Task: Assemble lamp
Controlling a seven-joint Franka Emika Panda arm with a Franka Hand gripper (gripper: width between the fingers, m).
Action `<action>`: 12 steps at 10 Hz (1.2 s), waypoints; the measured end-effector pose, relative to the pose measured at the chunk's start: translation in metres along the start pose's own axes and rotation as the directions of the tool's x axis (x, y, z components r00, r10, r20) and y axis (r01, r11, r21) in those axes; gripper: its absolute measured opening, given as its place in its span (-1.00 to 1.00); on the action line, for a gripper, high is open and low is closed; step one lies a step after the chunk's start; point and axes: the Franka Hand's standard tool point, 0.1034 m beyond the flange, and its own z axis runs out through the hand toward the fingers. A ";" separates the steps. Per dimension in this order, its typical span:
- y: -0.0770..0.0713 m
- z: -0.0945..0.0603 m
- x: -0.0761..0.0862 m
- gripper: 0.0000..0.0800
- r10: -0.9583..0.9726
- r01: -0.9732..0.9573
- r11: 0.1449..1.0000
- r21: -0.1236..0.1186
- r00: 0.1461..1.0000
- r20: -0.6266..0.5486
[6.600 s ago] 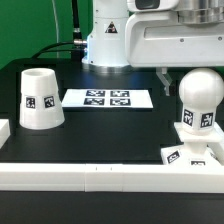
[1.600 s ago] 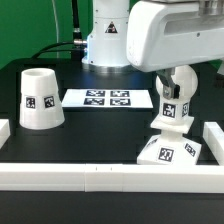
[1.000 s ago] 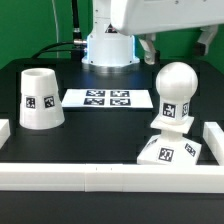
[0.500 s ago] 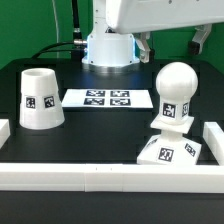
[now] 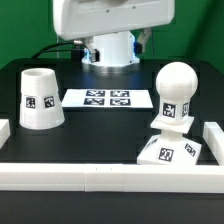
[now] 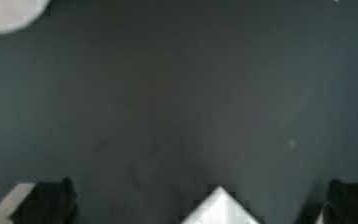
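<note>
**Bulb on base, arm up and clear**

Black tabletop, green backdrop. I see the bulb (image 5: 176,94) standing upright on the base (image 5: 172,152) at the exterior view's right, just inside the front rail (image 5: 100,176). Shade (image 5: 41,98) sits alone at the exterior view's left, marker board (image 5: 108,99) between them further back. Arm body fills the top of the exterior view, well above the parts. Gripper (image 6: 197,203): dark fingers (image 6: 44,200) spread apart, nothing between them, bare table and a white corner below.

White rounded bulb (image 5: 175,95) is seated upright on the flat square base (image 5: 172,151), at the exterior view's right. Tagged truncated-cone shade (image 5: 40,98) stands upright, well apart, at its left.
</note>
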 end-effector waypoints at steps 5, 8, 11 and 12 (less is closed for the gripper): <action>0.013 0.000 -0.016 0.75 -0.064 0.064 0.998 0.006 0.998 0.008; 0.049 0.003 -0.065 0.75 -0.096 0.096 0.995 0.021 0.995 0.014; 0.054 0.004 -0.071 0.75 -0.092 0.092 0.996 0.024 0.996 0.017; 0.054 0.004 -0.071 0.75 -0.092 0.092 0.995 0.024 0.996 0.018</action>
